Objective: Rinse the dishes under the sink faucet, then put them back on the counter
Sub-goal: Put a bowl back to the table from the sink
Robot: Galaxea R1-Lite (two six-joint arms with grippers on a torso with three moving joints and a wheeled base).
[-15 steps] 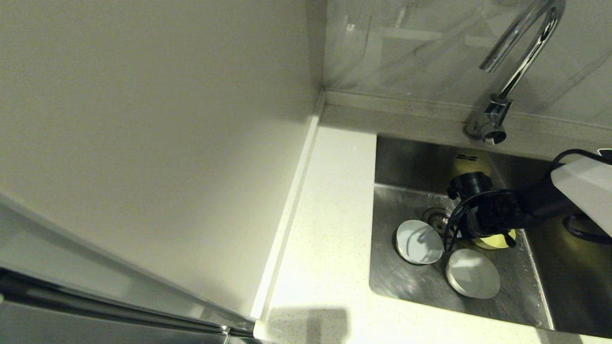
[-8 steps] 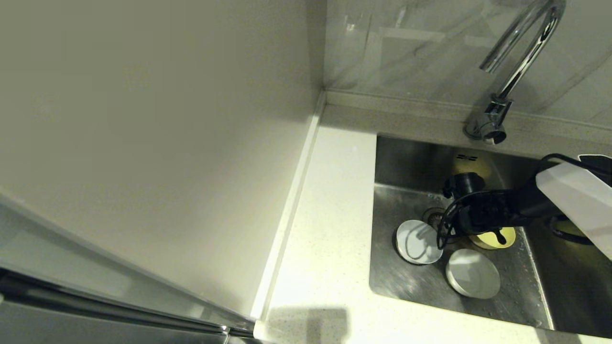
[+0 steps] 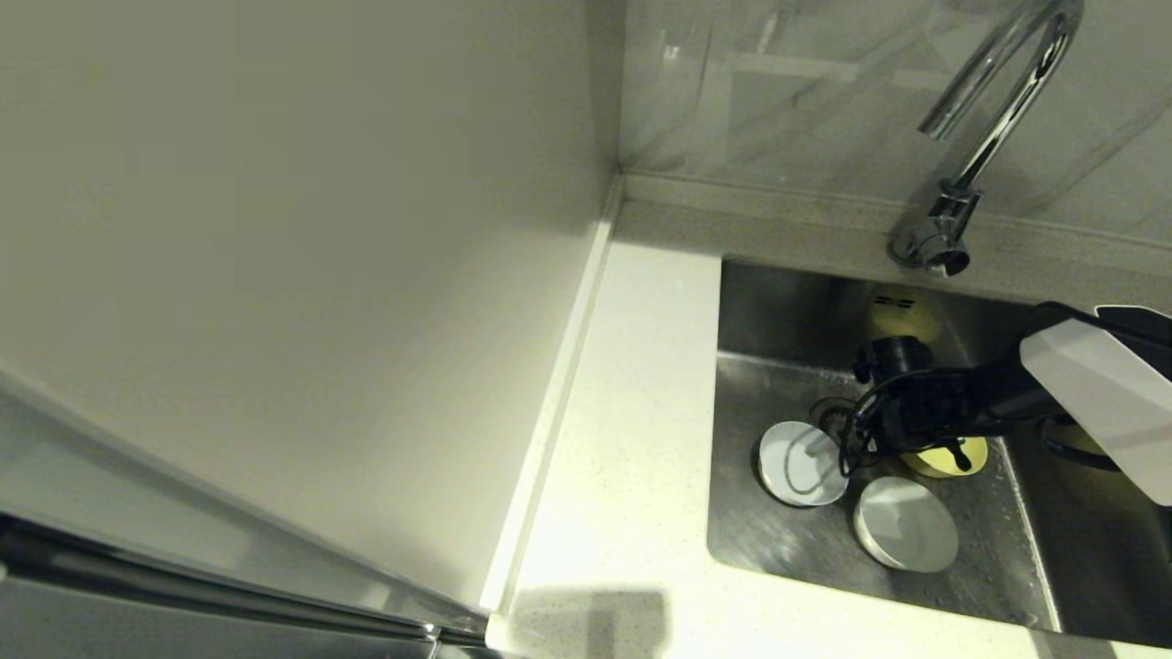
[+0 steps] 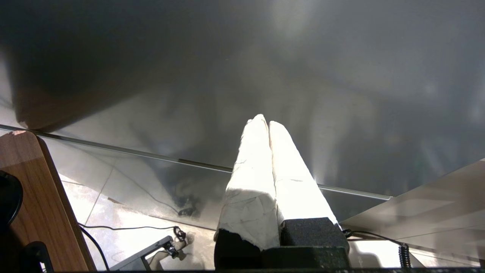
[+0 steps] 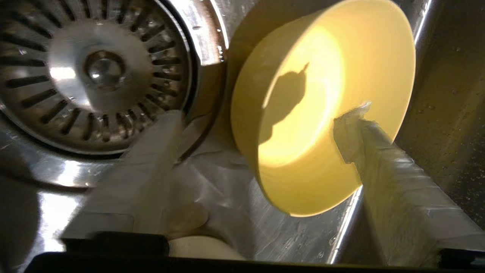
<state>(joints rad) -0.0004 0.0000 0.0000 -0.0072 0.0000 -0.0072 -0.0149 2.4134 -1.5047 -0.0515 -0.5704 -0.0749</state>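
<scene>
Right claw (image 5: 261,125), spread wide, straddles the yellow bowl (image 5: 303,113) beside the drain (image 5: 94,72) in the sink (image 3: 787,540); pickup for rinsing is underway, next clench on its rim. Left claw (image 4: 269,125) parked, clenched.

Right arm (image 3: 1090,384) reaching in from the right and angled down, right gripper (image 5: 261,132) low with fingers (image 5: 382,151) spread wide, left gripper (image 4: 268,125) parked, fingers pressed together.
</scene>
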